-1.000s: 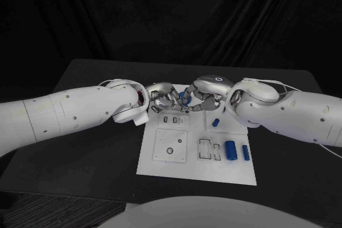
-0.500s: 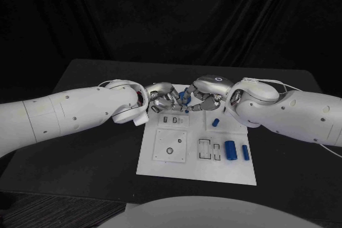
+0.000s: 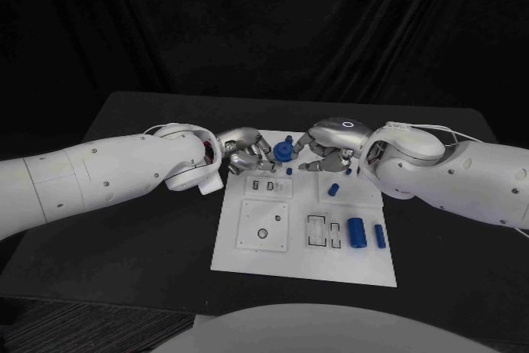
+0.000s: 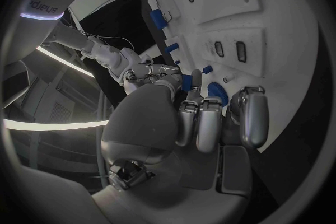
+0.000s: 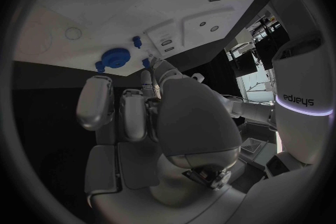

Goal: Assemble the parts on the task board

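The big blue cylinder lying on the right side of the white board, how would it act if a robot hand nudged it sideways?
The big blue cylinder lies on its round side, so it would probably roll. It looks rigid and likely light. The smaller blue cylinder lies close beside it and might get bumped.

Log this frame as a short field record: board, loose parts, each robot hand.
board: white task board in the middle of the black table
loose parts: large blue cylinder, thin blue cylinder, small blue piece, all on the board's right side
far edge: round blue part between the two hands
left robot hand: at the board's far edge, grip unclear
right robot hand: beside the round part, grip unclear
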